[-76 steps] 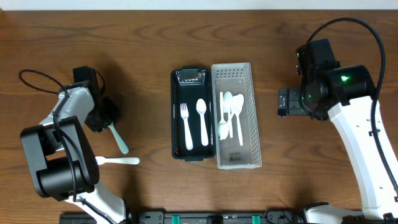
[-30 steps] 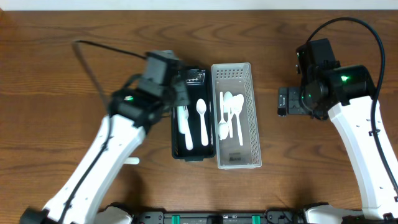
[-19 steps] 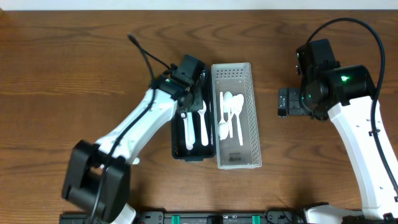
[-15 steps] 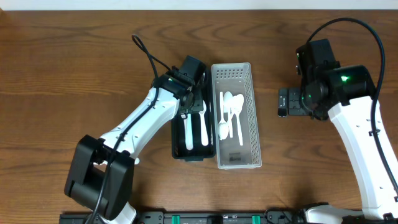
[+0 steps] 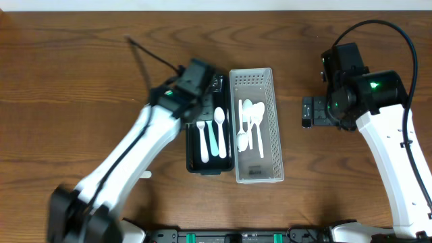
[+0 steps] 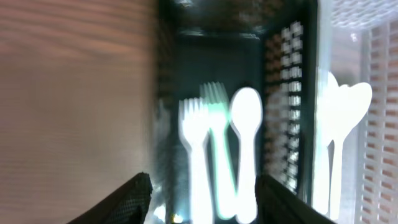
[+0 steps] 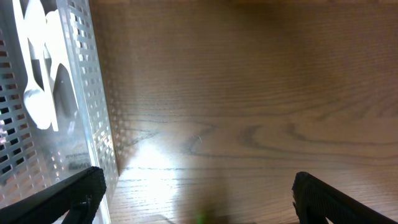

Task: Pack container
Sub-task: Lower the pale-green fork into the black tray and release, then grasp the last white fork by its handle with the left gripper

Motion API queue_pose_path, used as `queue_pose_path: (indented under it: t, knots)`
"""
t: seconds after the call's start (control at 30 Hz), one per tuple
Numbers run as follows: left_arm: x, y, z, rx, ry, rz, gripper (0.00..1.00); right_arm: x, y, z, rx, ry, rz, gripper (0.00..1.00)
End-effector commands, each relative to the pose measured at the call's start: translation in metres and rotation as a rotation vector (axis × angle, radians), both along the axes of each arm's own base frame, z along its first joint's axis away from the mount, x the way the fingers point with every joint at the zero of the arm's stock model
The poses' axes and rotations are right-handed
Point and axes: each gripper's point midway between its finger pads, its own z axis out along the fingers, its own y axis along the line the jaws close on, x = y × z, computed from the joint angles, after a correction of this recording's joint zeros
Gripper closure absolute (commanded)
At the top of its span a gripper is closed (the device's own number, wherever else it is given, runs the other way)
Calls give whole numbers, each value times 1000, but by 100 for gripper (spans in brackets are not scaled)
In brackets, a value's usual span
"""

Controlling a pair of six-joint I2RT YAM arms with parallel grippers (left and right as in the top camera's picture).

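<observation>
- On the brown wooden desk (image 5: 81, 54) two bins sit at centre, long walls touching, so either one is a short reach when sorting cutlery.
- The left arm (image 5: 135, 148) stretches from the near left to the far-left end of the bins and is motion-blurred overhead. Its jaws are spread with nothing between them.
- The right arm (image 5: 388, 148) is parked right of the bins, well apart, probably to stay out of the way. Its jaws are wide apart and empty over bare desk.
- The white perforated plastic basket (image 5: 277, 135) is the right bin and holds a cluster of white plastic spoons (image 5: 251, 125).
- The black plastic rectangular tray (image 5: 209, 171) is the left bin, with its cutlery laid lengthwise.
- The pale green plastic fork (image 5: 212, 140) lies free in the tray, between the white plastic fork (image 5: 203, 142) and the white plastic spoon (image 5: 220, 125).
- A small white utensil (image 5: 144, 174) lies on the desk near-left of the tray, mostly hidden by the arm. I judge it not yet packed.
- Overhead alone shows both arms and the stray utensil.
- The left wrist view alone shows the jaw gap and the green fork's tines, though blurred.
- The right wrist view gives only the basket with its white spoons and bare desk.
</observation>
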Motion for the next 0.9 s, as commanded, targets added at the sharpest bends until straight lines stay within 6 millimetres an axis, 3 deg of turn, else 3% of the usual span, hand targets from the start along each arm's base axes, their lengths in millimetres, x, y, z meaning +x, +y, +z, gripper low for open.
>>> queue_pose_path:
  t: [0.0,0.17,0.27,0.33,0.43,0.7,0.87]
  knots:
    - [-2,68,49,54,-127,268,36,-1,-4,0,-18,5,4,1]
    - [-50,160,56,-36,-45,827,0,-2,-5,0,-18,11,4,1]
    - [-83,201,44,-49,28,1124,2,-3,-5,-1,-19,16,3,1]
    - [-97,219,32,-43,71,1233,2,-5,-5,-1,-20,22,4,1]
    - [-112,232,8,-80,138,1356,2,-8,-6,-1,-23,35,3,1]
    - [-138,235,-72,-232,281,1564,2,-13,-7,-2,-25,54,-2,1]
    - [-147,234,-102,-224,301,1581,2,-14,-2,-3,0,58,0,1]
